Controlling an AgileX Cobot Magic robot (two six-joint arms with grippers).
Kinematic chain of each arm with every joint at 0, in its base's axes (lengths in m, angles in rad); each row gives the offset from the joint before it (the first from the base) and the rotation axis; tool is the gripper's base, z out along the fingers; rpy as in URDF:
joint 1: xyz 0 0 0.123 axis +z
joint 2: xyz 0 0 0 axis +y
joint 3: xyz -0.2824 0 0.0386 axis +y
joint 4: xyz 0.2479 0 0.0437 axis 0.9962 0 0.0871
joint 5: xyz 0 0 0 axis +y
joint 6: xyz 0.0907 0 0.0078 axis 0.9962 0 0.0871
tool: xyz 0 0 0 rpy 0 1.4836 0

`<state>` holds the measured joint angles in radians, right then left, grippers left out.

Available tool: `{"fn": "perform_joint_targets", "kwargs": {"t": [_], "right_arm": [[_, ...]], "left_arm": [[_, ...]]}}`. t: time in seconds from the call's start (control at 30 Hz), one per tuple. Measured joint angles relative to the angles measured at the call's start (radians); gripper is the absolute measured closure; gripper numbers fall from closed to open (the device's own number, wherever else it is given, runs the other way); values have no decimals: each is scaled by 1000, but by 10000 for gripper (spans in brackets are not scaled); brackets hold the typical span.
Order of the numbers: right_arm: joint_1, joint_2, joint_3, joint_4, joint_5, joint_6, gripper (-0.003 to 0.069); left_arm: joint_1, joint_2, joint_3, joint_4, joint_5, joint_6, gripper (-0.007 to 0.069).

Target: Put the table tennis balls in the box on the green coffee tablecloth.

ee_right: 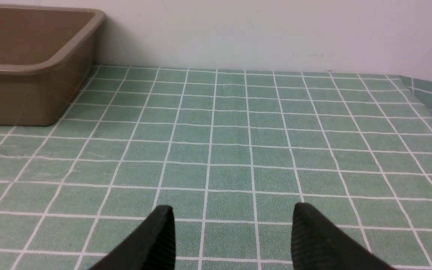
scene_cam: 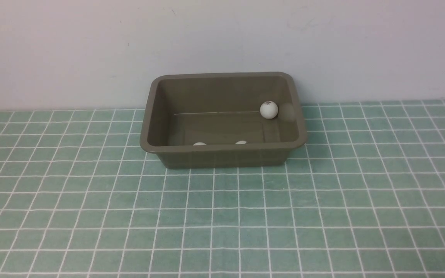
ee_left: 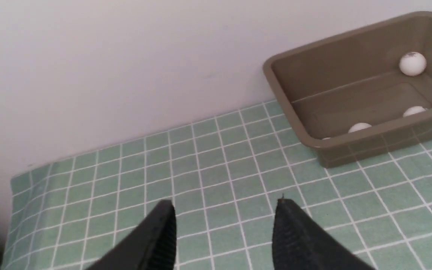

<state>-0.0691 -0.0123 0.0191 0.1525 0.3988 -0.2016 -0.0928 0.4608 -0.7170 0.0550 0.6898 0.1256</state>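
Note:
The olive-brown box (scene_cam: 222, 152) stands on the green coffee tablecloth (scene_cam: 222, 216) near the back wall. Table tennis balls lie inside it: one (scene_cam: 269, 109) against the far right wall, and two (scene_cam: 199, 144) (scene_cam: 241, 142) peek over the near rim. The left wrist view shows the box (ee_left: 306, 129) with the balls (ee_left: 412, 63) (ee_left: 359, 127) inside. My left gripper (ee_left: 225, 204) hovers open over bare cloth, well short of the box. My right gripper (ee_right: 234, 208) is also open and empty over cloth, with the box (ee_right: 51, 63) off to one side. Neither gripper shows in the front view.
A plain white wall runs right behind the box. The cloth's folded edge (ee_right: 424, 93) marks the table's right end, and its left end (ee_left: 17, 180) shows in the left wrist view.

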Motion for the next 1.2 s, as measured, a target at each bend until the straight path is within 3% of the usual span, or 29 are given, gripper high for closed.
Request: {"fn": "perform_joint_targets", "kwargs": {"t": [0.23, 0.43, 0.67, 1.2], "right_arm": [[0, 0, 0, 0, 0, 0, 270], [0, 0, 0, 0, 0, 0, 270], [0, 0, 0, 1, 0, 0, 270], [0, 0, 0, 1, 0, 0, 270]], "left_arm": [[181, -214, 316, -23, -110, -50, 304], [186, -405, 542, -25, -229, -70, 304], [186, -472, 674, -27, -227, -118, 304], [189, -472, 737, -26, -276, -93, 304]]}}
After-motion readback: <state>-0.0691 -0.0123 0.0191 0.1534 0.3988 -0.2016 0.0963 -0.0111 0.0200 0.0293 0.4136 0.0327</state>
